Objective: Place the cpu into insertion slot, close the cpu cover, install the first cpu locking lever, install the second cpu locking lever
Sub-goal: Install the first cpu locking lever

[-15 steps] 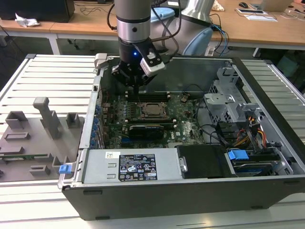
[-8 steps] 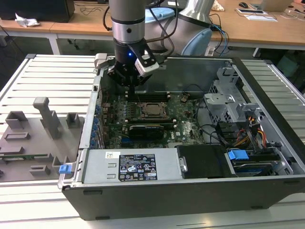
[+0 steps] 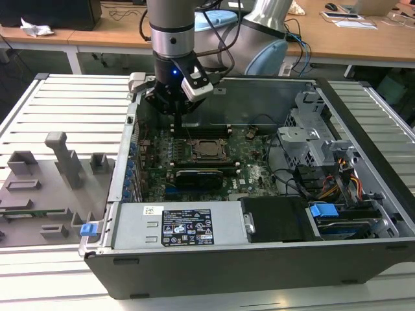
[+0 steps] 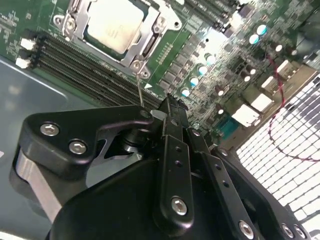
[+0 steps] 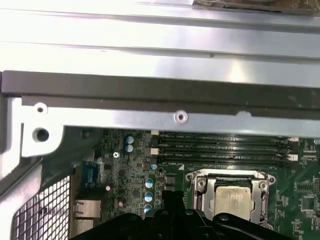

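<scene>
Inside the open computer case (image 3: 214, 259), above the motherboard (image 3: 254, 159): gripper (image 3: 176, 118), tips drawn together, apparently on nothing. Toward the exterior view's right and nearer that camera — the cpu (image 3: 209, 148), seated in its socket under the lowered cpu cover (image 4: 150, 44). Between the two, memory slots (image 4: 75, 62). From the socket's corner, a thin locking lever (image 4: 139, 87) pointing at the tips, contact impossible to tell.

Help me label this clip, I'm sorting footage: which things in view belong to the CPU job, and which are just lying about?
Job in hand:
cpu, seated
cpu cover, flat around it
thin locking lever, rising from the cover's corner
gripper, close by that lever

Lying about:
grey fixture blocks
blue clip
power supply
drive cage
memory slots
</scene>
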Action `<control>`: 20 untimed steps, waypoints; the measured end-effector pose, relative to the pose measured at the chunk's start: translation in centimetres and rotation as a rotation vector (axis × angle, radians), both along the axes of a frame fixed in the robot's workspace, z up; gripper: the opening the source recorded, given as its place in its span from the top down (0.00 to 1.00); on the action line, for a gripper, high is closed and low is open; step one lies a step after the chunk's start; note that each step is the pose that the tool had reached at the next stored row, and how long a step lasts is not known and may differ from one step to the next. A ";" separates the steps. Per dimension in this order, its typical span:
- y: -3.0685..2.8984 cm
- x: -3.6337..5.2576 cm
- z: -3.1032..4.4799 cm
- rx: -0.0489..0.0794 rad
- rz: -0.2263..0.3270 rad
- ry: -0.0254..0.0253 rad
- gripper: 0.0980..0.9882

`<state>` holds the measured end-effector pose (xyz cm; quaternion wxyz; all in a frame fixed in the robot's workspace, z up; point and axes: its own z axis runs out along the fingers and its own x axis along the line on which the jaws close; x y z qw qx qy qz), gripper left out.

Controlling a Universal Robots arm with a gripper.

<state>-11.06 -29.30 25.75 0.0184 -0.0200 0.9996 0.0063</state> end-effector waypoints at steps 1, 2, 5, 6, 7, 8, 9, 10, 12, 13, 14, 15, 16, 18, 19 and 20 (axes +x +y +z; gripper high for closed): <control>0.22 0.00 -0.04 0.000 0.000 0.0000 0.99; 0.50 0.00 -0.09 0.000 0.000 -0.0001 0.99; 0.75 0.20 -0.14 0.000 0.000 0.0000 0.99; 0.75 0.33 -0.14 0.000 0.000 0.0000 0.99; 0.75 0.43 -0.14 0.000 0.000 0.0001 0.99; 0.75 0.59 -0.15 0.000 0.000 0.0000 0.99; 0.75 0.75 -0.16 0.000 0.000 0.0000 0.99; 0.75 1.01 -0.16 0.000 0.000 0.0000 0.99; 0.75 1.43 -0.17 0.000 0.000 0.0000 0.99; 0.75 1.63 -0.18 0.000 0.000 0.0000 0.99; 0.75 1.74 -0.19 0.000 0.000 0.0000 0.99; 0.75 1.90 -0.19 0.000 0.000 0.0000 0.99; 0.75 2.22 -0.20 0.000 0.000 0.0000 0.99; 0.75 2.81 -0.22 0.000 0.000 0.0000 0.99; 0.75 2.97 -0.23 0.000 0.000 0.0000 0.99; 0.75 3.07 -0.23 0.000 0.000 0.0000 0.99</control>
